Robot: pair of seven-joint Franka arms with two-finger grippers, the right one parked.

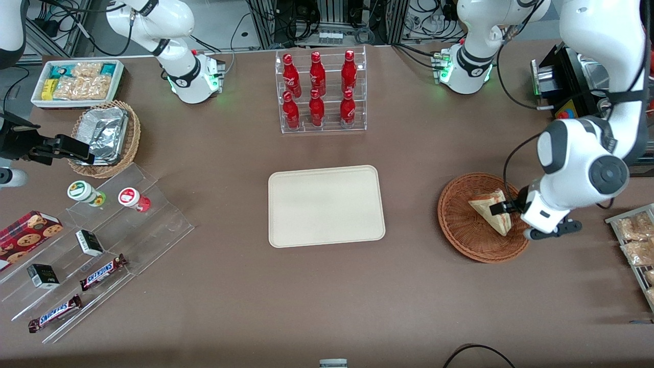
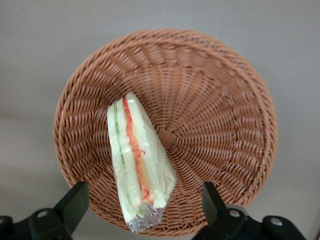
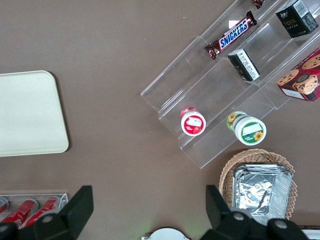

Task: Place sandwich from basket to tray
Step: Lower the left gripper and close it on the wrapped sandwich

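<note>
The sandwich [image 1: 488, 207] is a plastic-wrapped wedge with orange and green layers, and it lies in the reddish-brown wicker basket [image 1: 460, 227] toward the working arm's end of the table. My left gripper [image 1: 503, 208] hangs low over the basket and stands open. In the left wrist view its two dark fingers [image 2: 75, 200] straddle the narrow wrapped end of the sandwich [image 2: 137, 160], with a wide gap on each side and no contact. The basket [image 2: 225, 125] holds nothing else. The cream tray [image 1: 327, 204] lies bare at the middle of the table, beside the basket.
A clear rack of red bottles [image 1: 320, 92] stands farther from the camera than the tray. At the parked arm's end are a stepped acrylic display [image 1: 102, 240] with snacks, a tan basket with foil [image 1: 104, 135] and a white snack bin [image 1: 76, 82]. Packaged snacks [image 1: 636, 240] lie beside the basket.
</note>
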